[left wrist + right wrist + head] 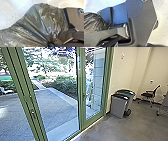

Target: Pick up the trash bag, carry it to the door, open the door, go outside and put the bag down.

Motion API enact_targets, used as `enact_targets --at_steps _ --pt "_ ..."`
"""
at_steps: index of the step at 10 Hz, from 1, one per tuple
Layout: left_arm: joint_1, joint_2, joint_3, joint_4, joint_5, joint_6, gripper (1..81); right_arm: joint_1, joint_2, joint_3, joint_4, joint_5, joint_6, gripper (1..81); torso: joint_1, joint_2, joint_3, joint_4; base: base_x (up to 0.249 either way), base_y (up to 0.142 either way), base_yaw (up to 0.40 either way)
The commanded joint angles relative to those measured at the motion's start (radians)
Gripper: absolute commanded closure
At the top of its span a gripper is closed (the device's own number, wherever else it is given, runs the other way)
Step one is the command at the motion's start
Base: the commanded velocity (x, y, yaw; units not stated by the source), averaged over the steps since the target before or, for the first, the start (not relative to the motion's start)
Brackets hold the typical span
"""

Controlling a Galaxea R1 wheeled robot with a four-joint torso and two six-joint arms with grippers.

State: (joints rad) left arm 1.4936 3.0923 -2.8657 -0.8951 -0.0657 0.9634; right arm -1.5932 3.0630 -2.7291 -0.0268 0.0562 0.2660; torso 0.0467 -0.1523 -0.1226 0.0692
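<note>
Gathered into tight folds, the grey-black trash bag (pixel 36 23) shows large in the left wrist view, and my left gripper (pixel 50 43) is shut on its pinched neck. In the right wrist view part of the same dark bag (pixel 94 22) shows beside the robot's own dark plate and jointed bar. Ahead in the head view stands the green-framed glass door (pixel 81 89), with a handle (pixel 84 95) on its frame. Another upright green frame (pixel 30 99) with a handle (pixel 32 112) rises at the left. Whether the door is ajar I cannot tell.
Two grey bins (pixel 118 105) with dark lids stand against the wall right of the door. A black office chair (pixel 150 95) is farther back at the right. Beyond the glass lie a paved yard (pixel 58 110), a pale strip of paving and bushes (pixel 66 83).
</note>
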Motion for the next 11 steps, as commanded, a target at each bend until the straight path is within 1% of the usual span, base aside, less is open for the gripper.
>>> enact_targets --at_steps 1,5,11 --pt "-0.049 0.005 -0.001 -0.002 0.053 0.000 81.1 0.041 0.012 0.000 -0.008 -0.053 -0.002 1.0 0.000 0.000 0.000 0.000 0.155 -0.073 0.000" --pt "-0.051 0.005 -0.001 -0.002 0.053 0.000 81.1 0.046 0.012 0.000 -0.008 -0.055 -0.002 1.0 0.000 0.000 0.000 0.000 0.161 -0.075 0.000" --pt "-0.049 0.007 -0.001 -0.002 0.053 0.000 81.1 0.048 0.015 0.000 -0.008 -0.053 -0.001 1.0 0.000 0.000 0.000 0.000 0.169 -0.096 0.000"
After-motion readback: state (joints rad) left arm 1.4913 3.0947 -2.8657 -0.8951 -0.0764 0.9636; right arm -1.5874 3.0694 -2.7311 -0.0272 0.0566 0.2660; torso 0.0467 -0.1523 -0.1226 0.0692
